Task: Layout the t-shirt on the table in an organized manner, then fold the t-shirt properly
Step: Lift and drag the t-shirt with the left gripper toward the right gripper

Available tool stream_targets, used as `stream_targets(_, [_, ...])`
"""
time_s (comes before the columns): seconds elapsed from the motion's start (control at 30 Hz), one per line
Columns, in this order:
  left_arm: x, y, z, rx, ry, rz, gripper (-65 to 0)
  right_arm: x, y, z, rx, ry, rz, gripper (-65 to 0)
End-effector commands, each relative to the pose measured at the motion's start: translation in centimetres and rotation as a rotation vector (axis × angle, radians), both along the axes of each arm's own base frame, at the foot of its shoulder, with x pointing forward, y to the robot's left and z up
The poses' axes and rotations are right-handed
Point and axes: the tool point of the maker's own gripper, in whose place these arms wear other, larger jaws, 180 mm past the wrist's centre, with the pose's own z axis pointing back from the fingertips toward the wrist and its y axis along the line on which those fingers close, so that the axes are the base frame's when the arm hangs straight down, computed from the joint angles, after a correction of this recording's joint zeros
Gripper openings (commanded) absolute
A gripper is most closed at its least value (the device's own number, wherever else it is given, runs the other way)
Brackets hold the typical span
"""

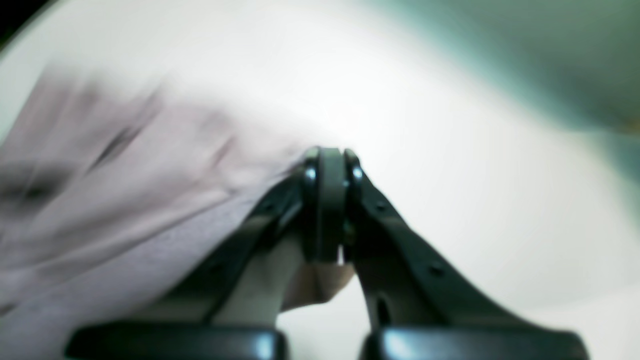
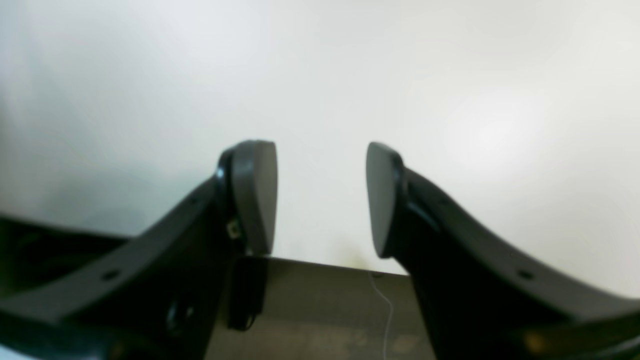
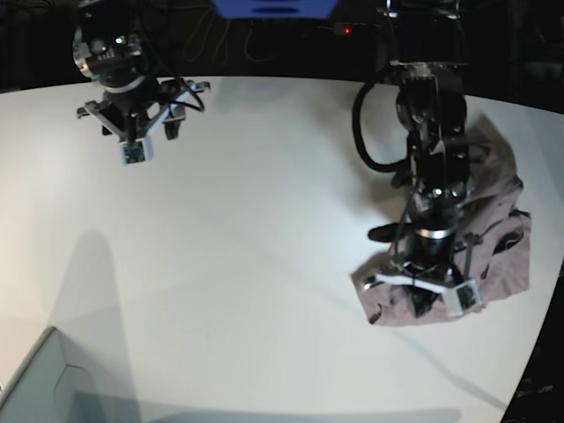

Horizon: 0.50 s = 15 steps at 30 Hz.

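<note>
One box corner [image 3: 40, 374], t-shirt [image 3: 502, 220] far

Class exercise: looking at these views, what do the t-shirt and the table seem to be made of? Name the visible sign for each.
The t-shirt: soft woven or knitted cloth, probably cotton-like, matte dusty mauve; it lies crumpled in folds and wrinkles.
The table: a hard, smooth white top, perhaps laminate or painted board, matte; it shows soft shadows and only faint sheen.

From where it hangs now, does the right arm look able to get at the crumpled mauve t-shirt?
Probably yes, but not from there: the right gripper hangs open over bare white table, far across from the crumpled dusty mauve cloth t-shirt. Nothing lies between, though the left gripper is shut on the shirt's edge.
</note>
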Motion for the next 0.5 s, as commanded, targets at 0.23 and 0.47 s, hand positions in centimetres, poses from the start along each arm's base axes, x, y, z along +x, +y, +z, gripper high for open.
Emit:
stream_targets(0.23, [-1.4,-10.6,6.5,-0.064,-0.177,-0.239,-64.9,0.4,-6.4,1.5,-0.088,-0.049,-0.150,-35.9])
stream_targets(0.47, [-5.7,-23.0,10.4,-0.127,-0.262,-0.555,-64.9,-1.3,-10.3,1.5,-0.138,-0.013,-0.266,-35.9])
